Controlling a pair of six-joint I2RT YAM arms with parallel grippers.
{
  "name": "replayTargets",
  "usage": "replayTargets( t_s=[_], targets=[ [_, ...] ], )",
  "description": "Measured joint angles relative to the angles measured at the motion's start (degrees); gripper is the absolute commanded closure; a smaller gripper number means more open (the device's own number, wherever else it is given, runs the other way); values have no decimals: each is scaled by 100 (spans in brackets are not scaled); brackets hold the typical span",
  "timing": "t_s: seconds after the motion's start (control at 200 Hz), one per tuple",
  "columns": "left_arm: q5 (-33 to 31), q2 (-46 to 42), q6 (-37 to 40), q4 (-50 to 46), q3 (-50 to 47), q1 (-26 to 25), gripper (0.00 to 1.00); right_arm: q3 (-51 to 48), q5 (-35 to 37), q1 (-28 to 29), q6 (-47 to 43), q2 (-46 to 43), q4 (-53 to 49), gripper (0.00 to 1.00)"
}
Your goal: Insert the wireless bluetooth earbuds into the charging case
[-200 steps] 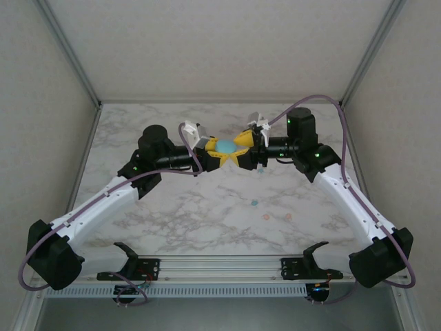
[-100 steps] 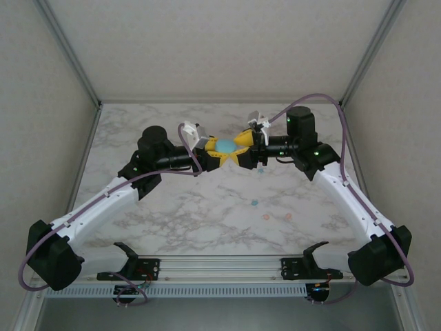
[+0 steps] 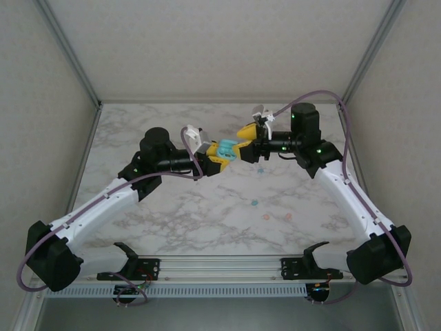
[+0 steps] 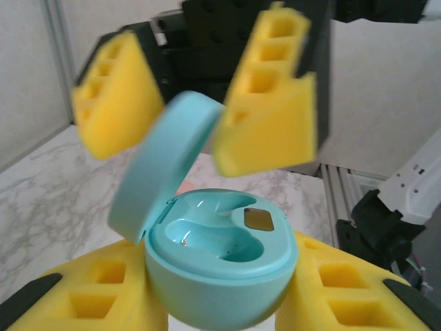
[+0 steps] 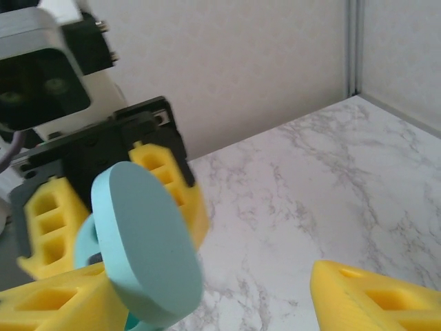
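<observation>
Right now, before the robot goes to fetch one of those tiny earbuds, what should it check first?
1. Teal case gripped between the left fingers: ok.
2. Lid flipped up, out of the way: ok.
3. Both sockets inside the case empty: ok.
4. Right fingers spread apart and holding nothing: ok.
5. A teal earbud lying loose on the marble table: ok.
6. Which way that earbud faces: cannot tell, too small.
</observation>
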Motion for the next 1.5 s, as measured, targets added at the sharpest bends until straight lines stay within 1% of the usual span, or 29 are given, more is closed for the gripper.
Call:
replayTargets(
  t_s=[0.13,0.295,0.375,0.601,0.671,0.761,0.831,0.876,0.976,1.071,1.271,1.377,1.432,1.502],
  targets=[
    [20,-35,-44,57,0,-7,79,234,186,2,98,186,-107,30],
    [-105,-50,-199,341,-70,-7,78,448,313,2,455,243,-236,28],
    [-245,-85,-326,586,-203,-7,78,586,415,4,678,245,-374,27],
    [-750,-138,-826,1377,-815,-7,78,857,385,2,1043,146,-605,24],
    [-922,-140,-990,1641,-988,-7,78,857,750,-2,1080,-4,-787,31],
    [-1137,-166,-1147,1893,-1172,-7,78,841,1543,-96,1244,-240,-1010,42],
    [-1252,-221,-1233,2024,-1270,-7,78,804,2170,-348,1414,-348,-1200,50],
    [-1320,-269,-1263,2068,-1311,-7,78,789,2474,-581,1547,-313,-1346,53],
    [-1401,-404,-1314,2107,-1362,-7,78,728,2929,-1091,1956,94,-1707,56],
    [-1471,-560,-1318,2111,-1399,-7,78,560,3189,-1292,2297,763,-1991,61],
    [-1552,-813,-1307,2063,-1403,-7,78,247,3421,-1228,2927,2229,-2540,56],
    [-1613,-890,-1266,1993,-1403,-7,78,238,3602,-1062,3130,2640,-2671,56],
    [-1626,-903,-1246,1954,-1403,-7,78,240,3630,-981,3224,2789,-2677,52],
    [-1635,-909,-1226,1899,-1403,-7,78,269,3707,-898,3346,2975,-2675,52]
  ],
)
